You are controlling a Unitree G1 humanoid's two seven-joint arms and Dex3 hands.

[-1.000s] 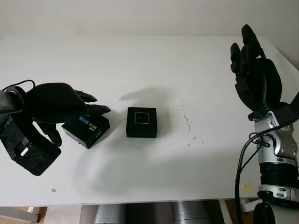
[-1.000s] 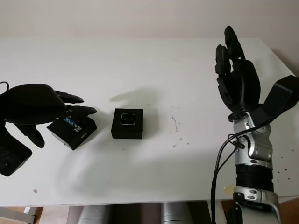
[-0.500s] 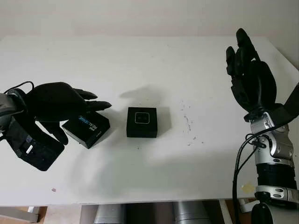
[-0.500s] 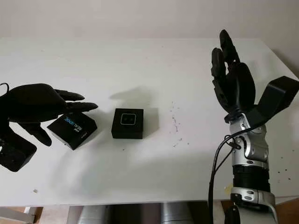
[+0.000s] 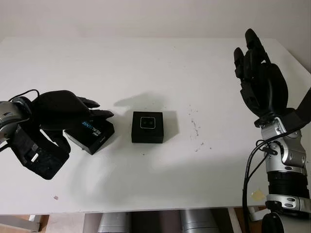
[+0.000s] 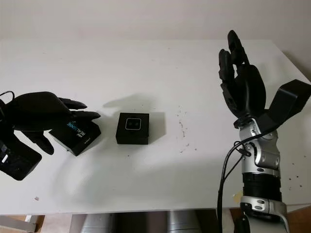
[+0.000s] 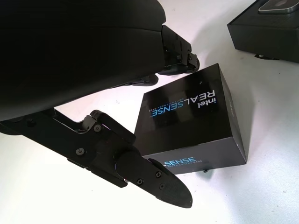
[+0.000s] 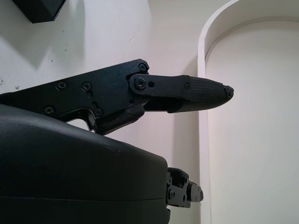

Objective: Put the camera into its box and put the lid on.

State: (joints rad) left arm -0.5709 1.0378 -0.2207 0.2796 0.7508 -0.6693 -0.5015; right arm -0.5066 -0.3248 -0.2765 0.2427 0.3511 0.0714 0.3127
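- Your workspace is a white table (image 5: 146,68) against a pale wall, with small dark specks right of centre.
- The open box (image 5: 147,126) sits mid-table with the camera (image 5: 147,122) already lying in its top.
- The lid (image 5: 91,134), black and printed "Intel RealSense", lies tilted on the table just left of the box, apart from it.
- Your left hand (image 5: 65,110) arches over the lid, fingers (image 7: 180,52) reaching past its far edge and the thumb low beside it; whether they actually grip it, you cannot tell.
- Your right hand (image 6: 241,82) is raised over the table's right side, open and holding nothing.
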